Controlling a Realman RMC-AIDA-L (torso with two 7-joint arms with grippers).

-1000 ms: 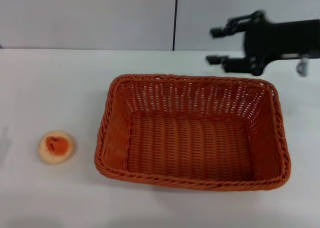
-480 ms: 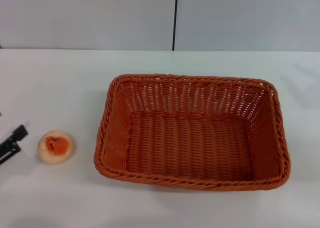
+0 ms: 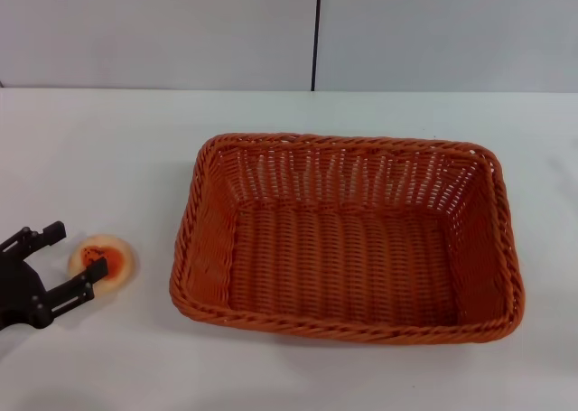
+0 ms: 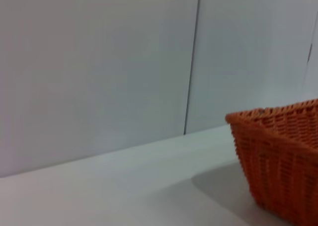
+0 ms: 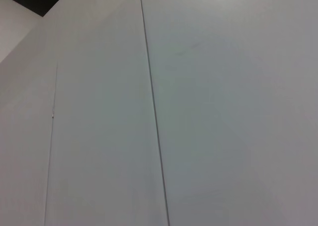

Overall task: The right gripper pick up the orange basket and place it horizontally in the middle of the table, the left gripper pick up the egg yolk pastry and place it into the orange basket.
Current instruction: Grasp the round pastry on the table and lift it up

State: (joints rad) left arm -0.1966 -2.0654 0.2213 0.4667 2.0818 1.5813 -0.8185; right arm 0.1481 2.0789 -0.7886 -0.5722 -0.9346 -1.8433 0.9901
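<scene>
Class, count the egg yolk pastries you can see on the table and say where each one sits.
1. The egg yolk pastry lies on the table, outside the orange basket on its left side, with the open left gripper reaching around it. The basket's interior shows none.

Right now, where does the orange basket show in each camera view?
Head view: orange basket fills the middle of the table, right of the egg yolk pastry and the open left gripper.
Left wrist view: one corner at the picture's lower right.
Right wrist view: not in it.
Shared landmark: the dark wall seam.
</scene>
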